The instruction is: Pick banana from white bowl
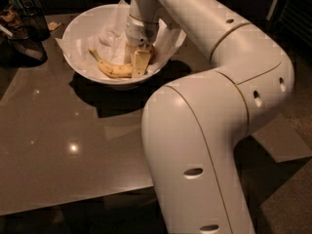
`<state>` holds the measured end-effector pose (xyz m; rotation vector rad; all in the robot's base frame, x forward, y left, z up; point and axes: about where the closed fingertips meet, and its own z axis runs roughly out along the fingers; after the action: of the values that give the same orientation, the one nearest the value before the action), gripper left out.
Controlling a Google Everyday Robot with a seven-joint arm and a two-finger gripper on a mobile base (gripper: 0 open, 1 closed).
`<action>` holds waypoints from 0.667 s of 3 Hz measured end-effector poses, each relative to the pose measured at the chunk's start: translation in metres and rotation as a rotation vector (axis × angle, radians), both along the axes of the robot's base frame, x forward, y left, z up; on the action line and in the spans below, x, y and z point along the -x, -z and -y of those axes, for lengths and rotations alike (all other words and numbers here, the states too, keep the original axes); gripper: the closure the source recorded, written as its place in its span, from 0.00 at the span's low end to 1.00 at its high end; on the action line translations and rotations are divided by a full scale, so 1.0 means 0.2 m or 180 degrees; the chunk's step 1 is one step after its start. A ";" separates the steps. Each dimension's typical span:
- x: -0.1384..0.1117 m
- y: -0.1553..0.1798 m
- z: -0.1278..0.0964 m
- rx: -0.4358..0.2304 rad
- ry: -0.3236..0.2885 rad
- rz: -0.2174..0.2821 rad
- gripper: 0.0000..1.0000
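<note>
The yellow banana (111, 69) lies curved in the bottom of the white bowl (73, 26), its stem end pointing up-left. Crinkled white paper (109, 33) lines the bowl, and its corners stick out past the rim. My gripper (136, 62) reaches straight down into the bowl and sits at the banana's right end, touching or covering it. That end of the banana is hidden behind the gripper.
The bowl stands at the back of a glossy brown table (58, 145). A dark wire mesh basket (24, 21) with items in it stands at the far left corner. My large white arm links (195, 155) cover the table's right side.
</note>
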<state>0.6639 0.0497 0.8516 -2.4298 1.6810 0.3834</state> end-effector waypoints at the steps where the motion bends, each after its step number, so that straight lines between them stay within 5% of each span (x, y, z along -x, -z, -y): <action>1: 0.03 -0.01 0.04 0.0060 0.0010 0.0000 0.76; 2: 0.03 -0.01 0.04 0.0060 0.0010 0.0000 0.98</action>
<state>0.6589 0.0426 0.8535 -2.4402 1.6959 0.3688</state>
